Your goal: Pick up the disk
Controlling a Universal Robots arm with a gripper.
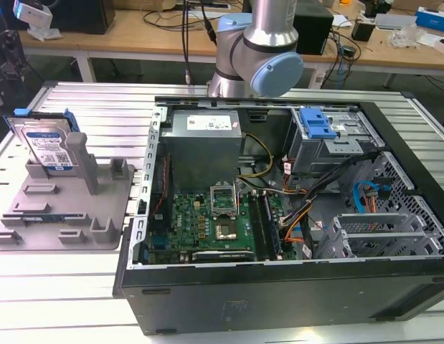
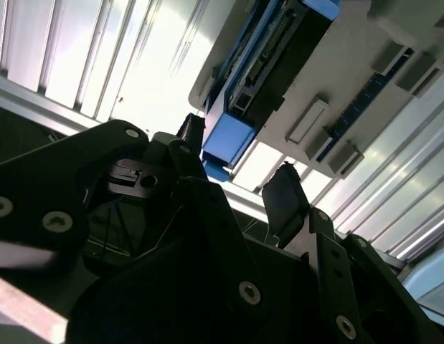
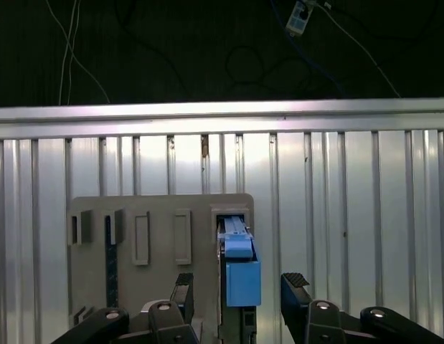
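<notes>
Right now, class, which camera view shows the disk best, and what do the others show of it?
The exterior view: the disk stands in the grey holder with its labelled face showing. Both wrist views catch the disk edge-on, mainly its blue frame, beyond the open gripper.

In the exterior view the arm point(image 1: 259, 43) is cut off by the edge at 12 o'clock. At 9 o'clock the disk point(image 1: 46, 147) has its lower edge sunk in the tray point(image 1: 114, 208) and its 3 o'clock side behind a post point(image 1: 82, 161); its label print is too small to read. The case point(image 1: 279, 290) runs off at 3 o'clock. In both wrist views the gripper point(image 3: 238, 287) is cut by the picture's edge; in the second wrist view its dark body blocks part of the tray.
</notes>
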